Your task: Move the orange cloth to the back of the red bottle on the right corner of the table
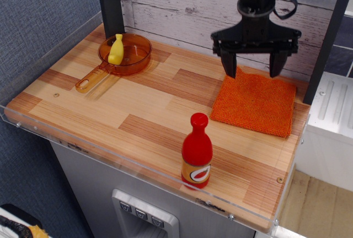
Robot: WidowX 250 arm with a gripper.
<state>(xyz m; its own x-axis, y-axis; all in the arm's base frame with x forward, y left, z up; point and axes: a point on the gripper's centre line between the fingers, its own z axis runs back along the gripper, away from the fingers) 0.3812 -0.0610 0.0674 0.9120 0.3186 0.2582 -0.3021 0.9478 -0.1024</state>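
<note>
The orange cloth (pixel 255 104) lies flat on the wooden table (pixel 138 111) at the back right, beyond the red bottle (pixel 196 152). The red bottle stands upright near the front edge, with its orange-and-white label low on the body. My gripper (pixel 252 67) hangs above the cloth's back edge. It is open and empty, with its two black fingers spread wide and clear of the cloth.
An amber transparent pan (pixel 122 55) with a small yellow bottle-shaped item (pixel 116 49) in it sits at the back left. A white plank wall (pixel 182 12) runs behind the table. A dark post (pixel 325 39) stands at the right. A clear acrylic rim (pixel 138 166) edges the front.
</note>
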